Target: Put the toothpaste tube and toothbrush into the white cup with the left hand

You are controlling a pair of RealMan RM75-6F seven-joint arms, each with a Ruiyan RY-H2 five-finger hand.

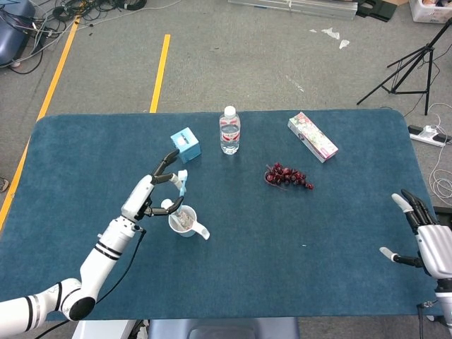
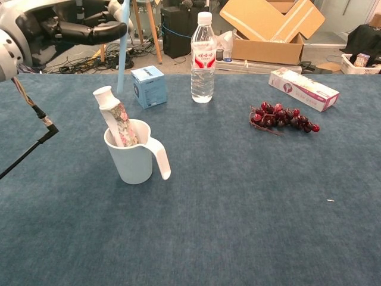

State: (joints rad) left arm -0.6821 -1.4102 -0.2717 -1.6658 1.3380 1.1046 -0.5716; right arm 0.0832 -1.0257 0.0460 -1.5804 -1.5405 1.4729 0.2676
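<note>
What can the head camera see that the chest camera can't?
Only the head view shows the right hand, open at the table's right edge, plus the yellow floor lines and tripod. Only the chest view shows the cardboard box behind the table. Both show the left hand holding the toothbrush above the white cup, the toothpaste tube already inside, the water bottle, grapes and blue box.
</note>
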